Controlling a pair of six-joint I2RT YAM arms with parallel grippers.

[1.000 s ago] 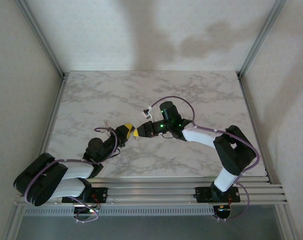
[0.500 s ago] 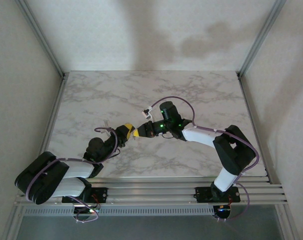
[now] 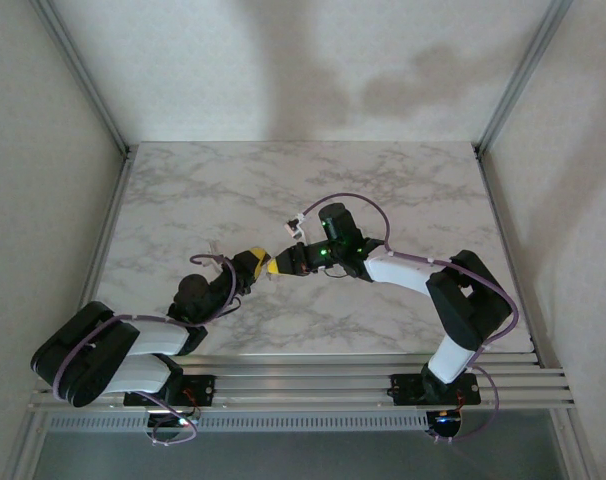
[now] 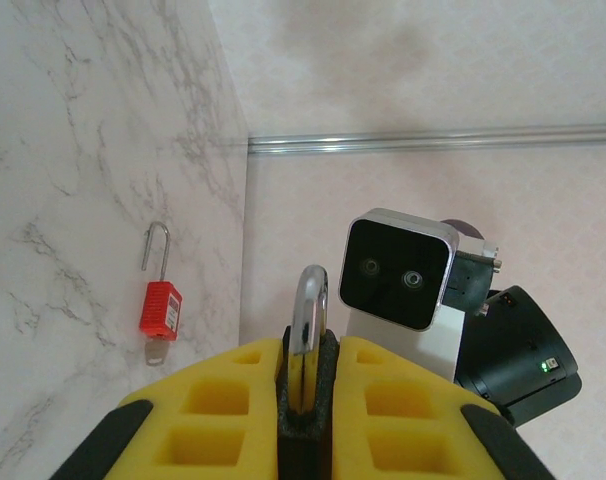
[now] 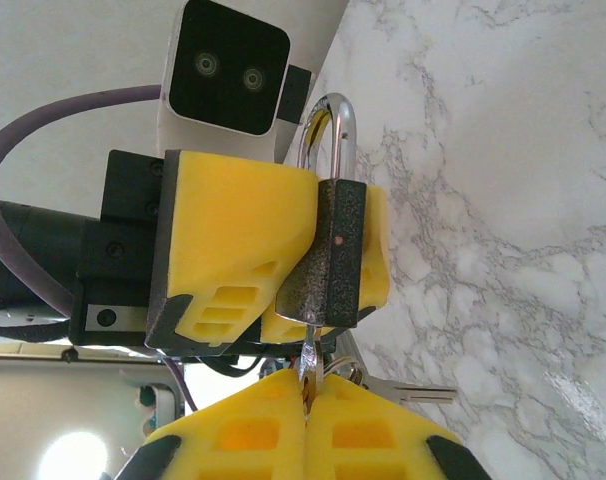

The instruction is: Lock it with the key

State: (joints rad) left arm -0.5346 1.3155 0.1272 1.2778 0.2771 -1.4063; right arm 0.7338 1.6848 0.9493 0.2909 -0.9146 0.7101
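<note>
My left gripper (image 4: 308,400) is shut on a dark padlock (image 5: 338,250) and holds it above the table. Its silver shackle (image 4: 308,320) sticks out past the yellow fingers (image 5: 238,240). My right gripper (image 5: 305,385) is shut on the key (image 5: 310,355), whose blade is in the bottom of the padlock body. A second key on the same ring (image 5: 408,392) hangs out to the side. In the top view the two grippers meet tip to tip, left gripper (image 3: 253,263) against right gripper (image 3: 281,263), near the table's middle.
A red padlock (image 4: 159,308) with an open shackle lies on the marble table (image 3: 403,190), beneath the right arm. Aluminium posts and white walls close in the table's sides and back.
The right gripper has closed the last bit onto the key. Both arms stay where they were, tip to tip.
</note>
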